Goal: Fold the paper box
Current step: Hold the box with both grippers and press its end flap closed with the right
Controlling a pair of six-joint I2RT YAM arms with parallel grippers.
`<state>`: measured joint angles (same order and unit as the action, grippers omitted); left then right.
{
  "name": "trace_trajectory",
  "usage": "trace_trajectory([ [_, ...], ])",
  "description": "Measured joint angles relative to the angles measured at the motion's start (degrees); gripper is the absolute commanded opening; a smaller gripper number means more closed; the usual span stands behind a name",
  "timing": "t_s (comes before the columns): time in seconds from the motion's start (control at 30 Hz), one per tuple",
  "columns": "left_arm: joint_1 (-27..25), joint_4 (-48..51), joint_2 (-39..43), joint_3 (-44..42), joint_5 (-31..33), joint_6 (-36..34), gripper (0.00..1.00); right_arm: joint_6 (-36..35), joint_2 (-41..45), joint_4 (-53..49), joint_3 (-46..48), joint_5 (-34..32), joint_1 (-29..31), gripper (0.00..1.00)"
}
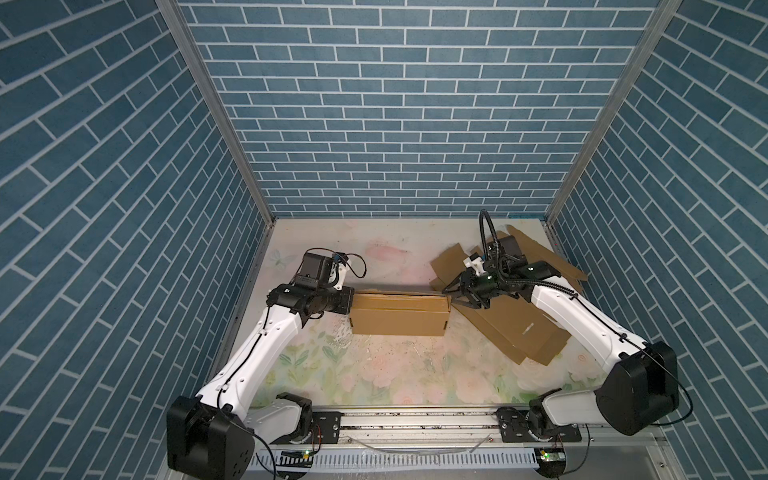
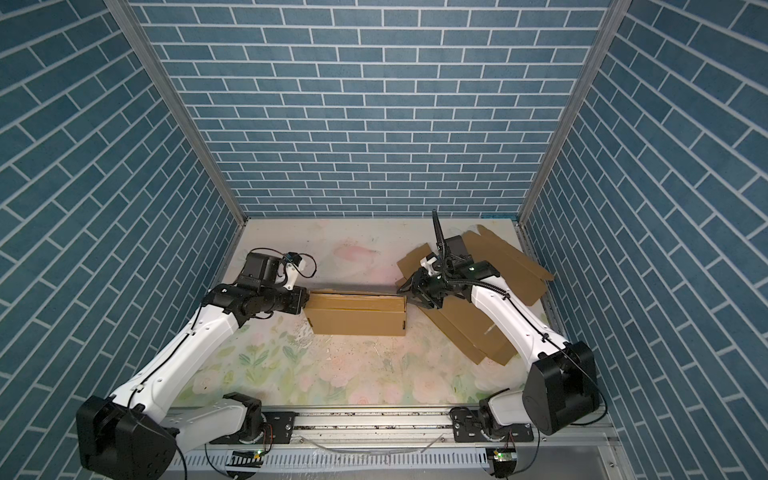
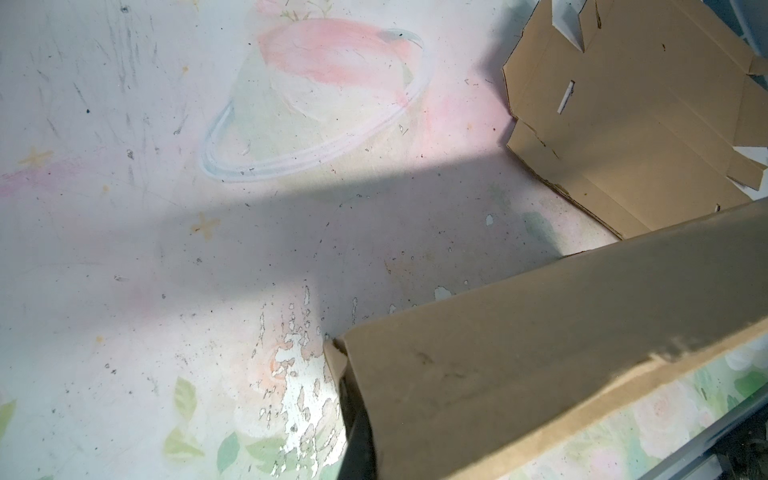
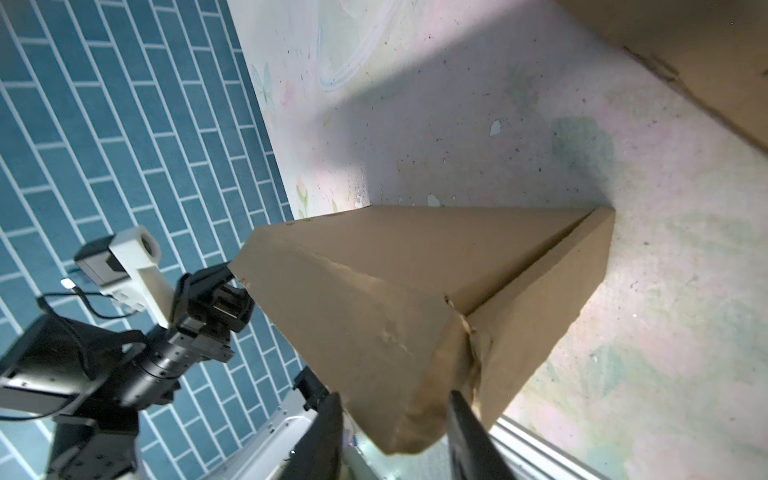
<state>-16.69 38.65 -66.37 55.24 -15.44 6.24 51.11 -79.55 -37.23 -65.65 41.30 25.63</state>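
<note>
The paper box (image 1: 399, 316) is seen lying lengthwise near the middle of the table (image 1: 374, 374), folded into a long brown block; in both top views it is set between the two arms, its long side turned to the front rail (image 1: 415, 419). The left end effector (image 1: 351, 301) is brought against the box's left end; its fingers are pressed together. In the left wrist view one dark finger (image 3: 355, 436) is shown at the edge of the cardboard wall and the other is hidden behind it, so the wall is pinched there. The right end effector (image 1: 451, 296) is placed at the box's right end, by the far upper corner. In the right wrist view its fingers (image 4: 469, 432) are seen spread on either side of the crumpled end flap, one of them touching the cardboard; whether the flap is actually clamped cannot be told. A seam between two panels is seen running along the box in that same view; the cardboard is dented and torn near the right end.

A heap of flat cardboard sheets (image 1: 519, 332) is spread over the right part of the table, just beside the box's right end and partly under the right arm. The table's floral print is scuffed and flaked in front of the box's left corner; the workspace is enclosed by blue brick-patterned walls (image 1: 374, 124).
</note>
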Motion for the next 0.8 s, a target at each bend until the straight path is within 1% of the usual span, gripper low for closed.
trace_trajectory([
  [0.13,-0.52,0.09,0.39,-0.20,0.70,0.44,0.12,-0.15,0.46,1.01,2.01,-0.59,0.20,0.25],
  [0.3,-1.95,0.35,0.68,-0.22,1.55,0.98,0.21,-0.15,0.48,2.82,3.28,-1.79,0.63,0.24],
  [0.43,-2.40,0.81,0.92,-0.17,1.62,1.29,0.25,-0.15,0.48,3.69,3.69,-2.56,0.72,0.22],
  [0.57,-2.71,2.29,1.03,0.50,1.11,1.46,0.34,-0.15,0.48,4.33,3.93,-2.91,0.74,0.21],
  [0.8,-3.06,6.93,3.32,1.09,-0.74,1.68,0.45,-0.15,0.48,5.40,4.02,-3.39,1.11,0.20],
])
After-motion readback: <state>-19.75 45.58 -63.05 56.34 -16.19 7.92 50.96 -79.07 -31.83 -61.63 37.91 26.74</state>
